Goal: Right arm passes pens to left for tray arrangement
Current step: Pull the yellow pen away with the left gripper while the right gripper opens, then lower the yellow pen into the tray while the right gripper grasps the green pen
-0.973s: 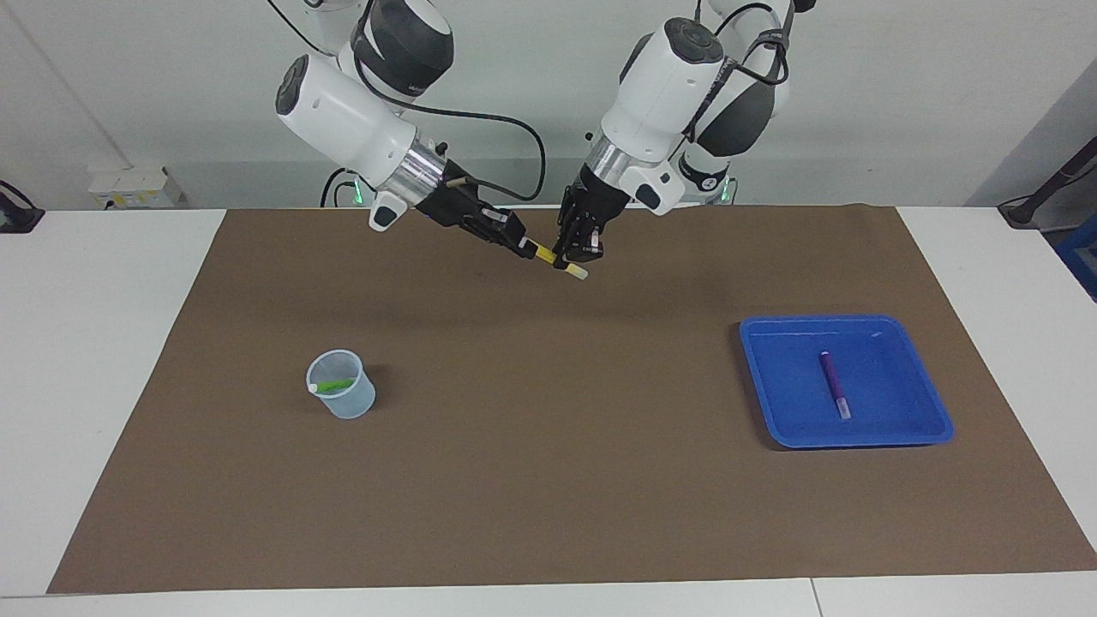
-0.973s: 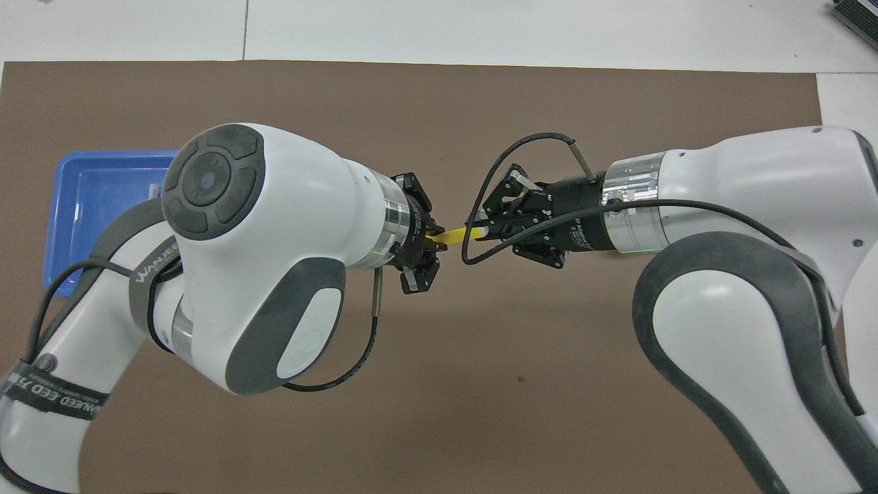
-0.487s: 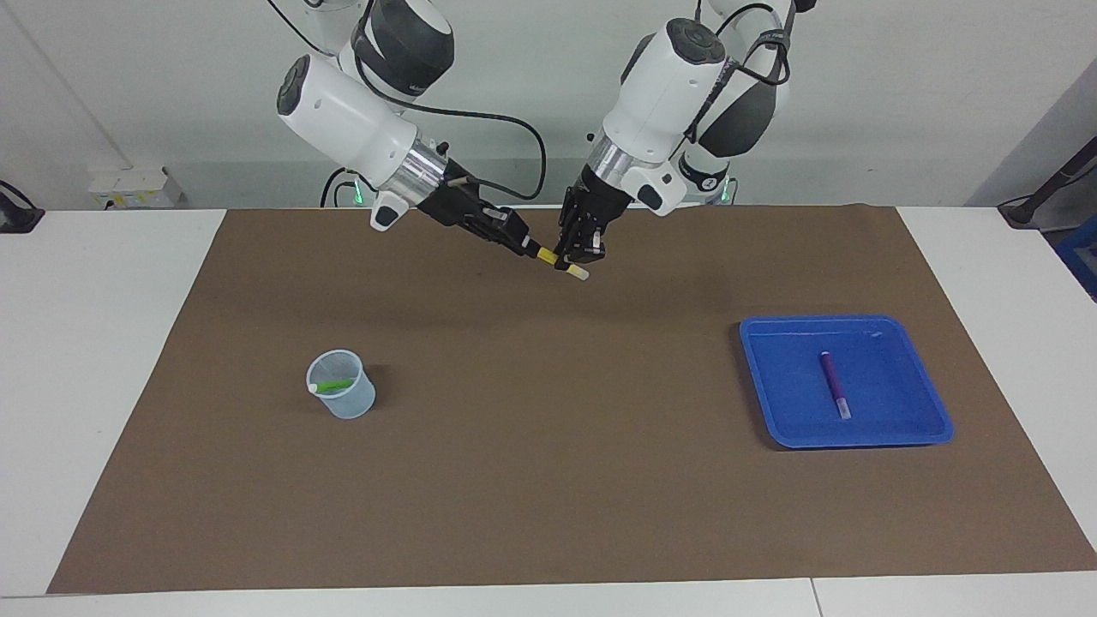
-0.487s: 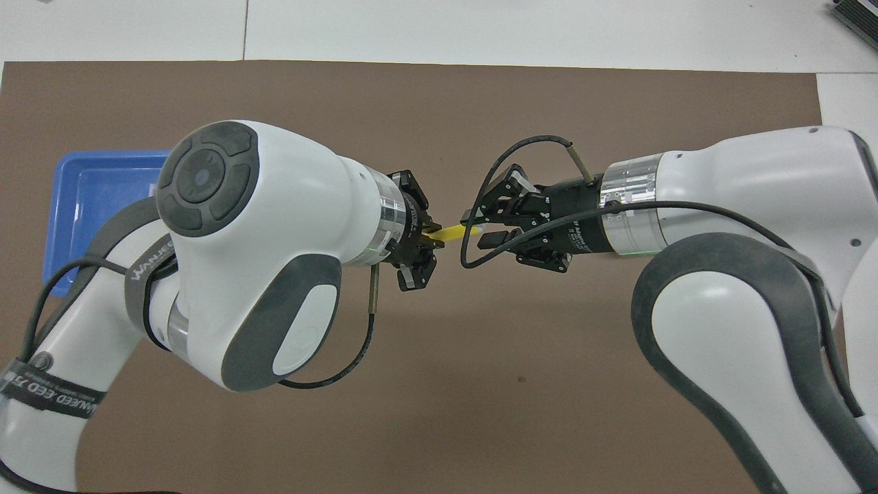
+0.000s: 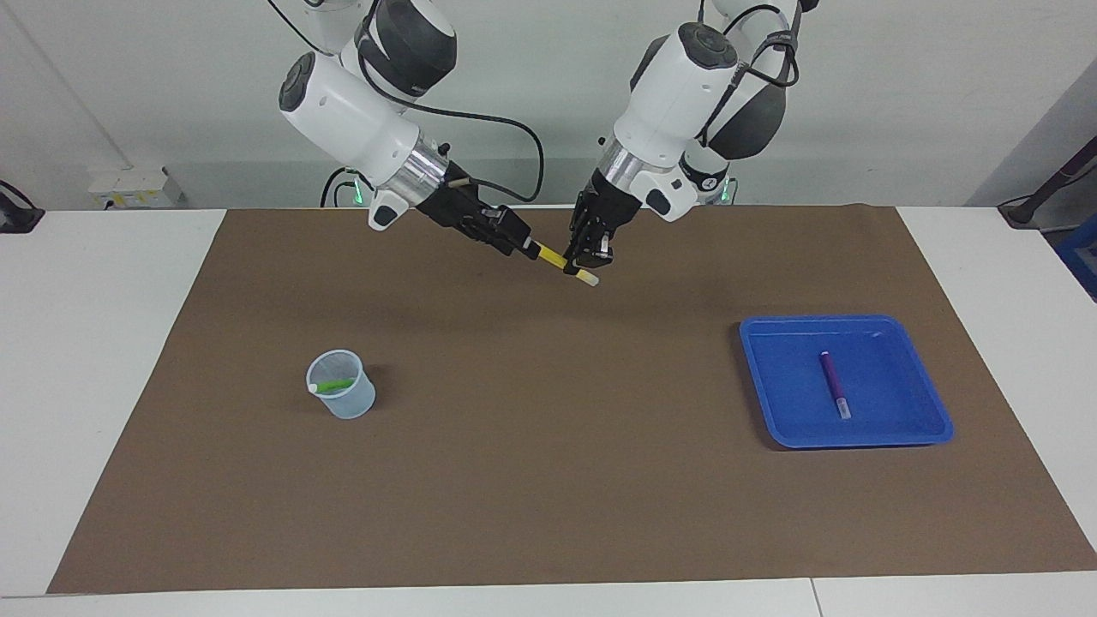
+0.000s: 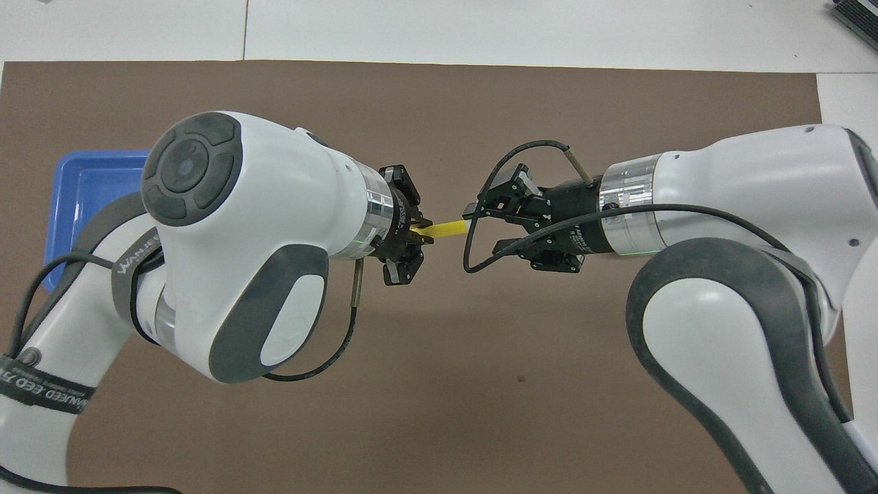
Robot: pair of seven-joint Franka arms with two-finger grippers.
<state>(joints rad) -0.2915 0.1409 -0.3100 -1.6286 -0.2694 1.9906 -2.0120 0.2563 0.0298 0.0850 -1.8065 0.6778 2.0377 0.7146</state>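
You see the left gripper [image 5: 586,257] pinching the yellow pen [image 5: 561,261] above the brown mat [image 5: 548,480], the right gripper [image 6: 483,226] spread just off its end, the blue tray [image 5: 934,411] well apart.

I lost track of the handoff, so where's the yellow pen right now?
In the facing view the yellow pen is up in the air over the brown mat, clamped in the left gripper, with the open right gripper beside it.
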